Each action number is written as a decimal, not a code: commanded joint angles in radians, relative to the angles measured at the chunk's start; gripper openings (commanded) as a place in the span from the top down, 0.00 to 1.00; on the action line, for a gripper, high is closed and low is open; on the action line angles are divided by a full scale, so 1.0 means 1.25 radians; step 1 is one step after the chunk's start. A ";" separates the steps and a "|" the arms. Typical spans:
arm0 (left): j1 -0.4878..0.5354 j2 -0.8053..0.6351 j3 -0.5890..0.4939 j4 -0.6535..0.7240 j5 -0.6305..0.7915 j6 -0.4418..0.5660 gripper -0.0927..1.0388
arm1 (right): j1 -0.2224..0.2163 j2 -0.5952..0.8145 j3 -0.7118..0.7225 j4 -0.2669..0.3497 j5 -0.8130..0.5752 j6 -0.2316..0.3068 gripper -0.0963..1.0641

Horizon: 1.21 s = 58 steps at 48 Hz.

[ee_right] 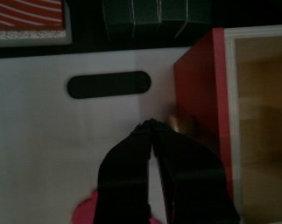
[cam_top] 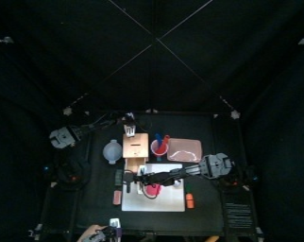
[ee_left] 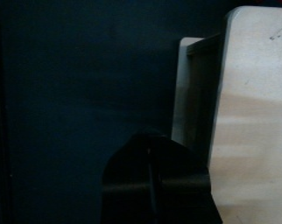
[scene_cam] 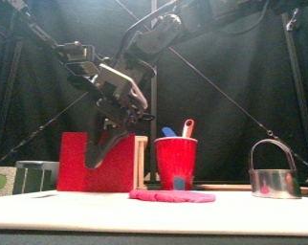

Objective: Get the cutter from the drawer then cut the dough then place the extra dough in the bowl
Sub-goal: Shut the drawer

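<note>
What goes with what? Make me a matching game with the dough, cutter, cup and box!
Things:
1. dough
2. cutter
3. cup
4. box

Descriptions:
A. holds two knives
B. pink and flat
C. wooden, with a red front
D. shiny metal, with a wire handle

Pairs: 1-B, 2-D, 3-A, 4-C

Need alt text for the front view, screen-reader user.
The right gripper, fingers shut, hangs pointing down in front of the red-fronted box. Flat pink dough lies on the white board; behind it a red cup, with a metal cutter at right.
</note>
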 commanded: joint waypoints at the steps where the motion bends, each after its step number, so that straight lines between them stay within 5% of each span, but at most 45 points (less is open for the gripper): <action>1: -0.001 -0.010 -0.017 0.004 -0.004 0.001 0.80 | -0.025 -0.023 -0.020 -0.018 0.004 0.000 0.81; 27: -0.017 -0.018 0.016 0.001 -0.005 -0.006 0.80 | -0.044 -0.023 -0.027 -0.040 0.004 0.001 0.81; 58: -0.025 0.012 -0.040 0.006 -0.015 0.000 0.80 | -0.054 -0.020 -0.036 -0.040 0.002 -0.005 0.81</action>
